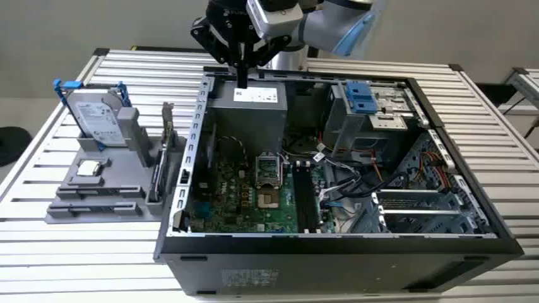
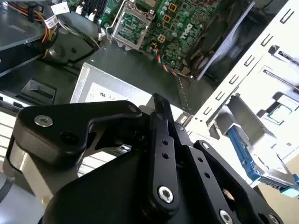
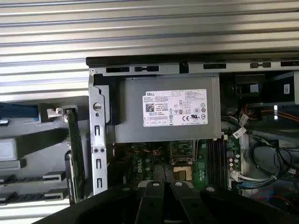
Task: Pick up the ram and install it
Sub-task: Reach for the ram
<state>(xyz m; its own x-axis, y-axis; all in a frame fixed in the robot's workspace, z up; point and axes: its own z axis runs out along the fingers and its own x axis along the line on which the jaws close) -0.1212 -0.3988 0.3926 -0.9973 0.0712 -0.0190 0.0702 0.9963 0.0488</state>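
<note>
Fingers [image 2: 161, 140] are sitting pressed together right now with nothing showing between them, and my gripper [image 1: 242, 81] is hanging above the power supply [image 1: 248, 117] at the far end of the open case [image 1: 337, 238]. So I'm not carrying the ram, and honestly I'm not managing to pin it down for sure. Best guess is the long green stick [image 3: 76, 154] standing on edge in the grey tray [image 1: 93, 211], just beside the case wall [image 3: 96, 154]. But a metal bracket [image 3: 55, 112] is sitting at its far end, so it may well be the expansion card instead.

What I'm worrying about: grabbing the wrong board, since I'm only seeing it edge-on. With that stick so near the case wall, a finger coming down on that side could end up clipping sheet metal. Loose cables [image 1: 354, 183] are also lying near the memory slots [image 3: 217, 161] and could be snagging anything lowered there.

Exterior view is giving me the whole layout, with the tray and hard drive [image 1: 94, 117] on the exterior view's left of the case. First wrist view is looking down onto the slots and that stick. Second wrist view is giving the closest look at my fingertips meeting.
</note>
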